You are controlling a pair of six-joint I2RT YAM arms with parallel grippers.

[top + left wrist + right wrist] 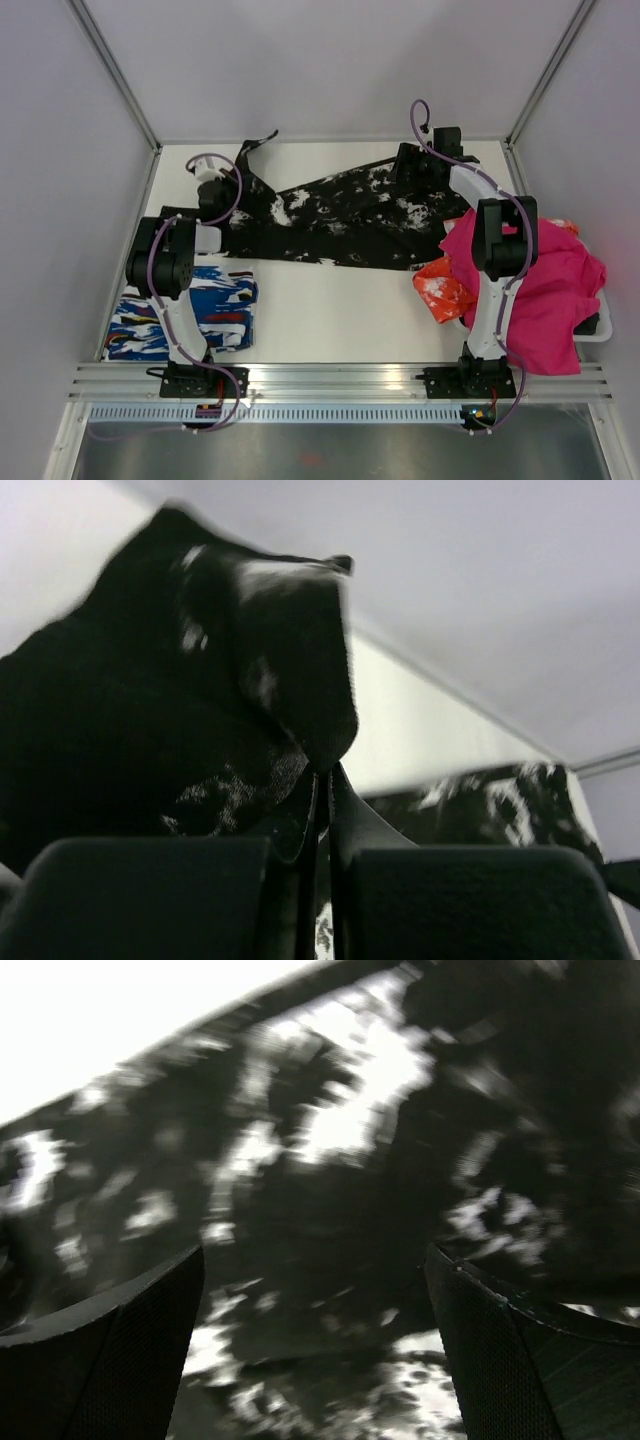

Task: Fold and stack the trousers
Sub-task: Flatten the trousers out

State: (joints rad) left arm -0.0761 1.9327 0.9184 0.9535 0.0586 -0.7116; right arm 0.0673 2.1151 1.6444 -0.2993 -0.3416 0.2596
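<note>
1. Now the trousers (330, 220) lie long across the far side of the table (330, 310), left to right.
2. Their right end sits farther back.
3. Left jaws pinch their lifted left end.
4. Right jaws stand wide apart over them.

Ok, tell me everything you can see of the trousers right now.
The trousers are black soft-looking fabric with white splatter print, lying wrinkled but mostly flat across the far part of the table, left to right. Their left end is raised, pinched in the shut left gripper. The open right gripper is over their right end; contact can't be told. Their near right edge meets the magenta cloth.
</note>
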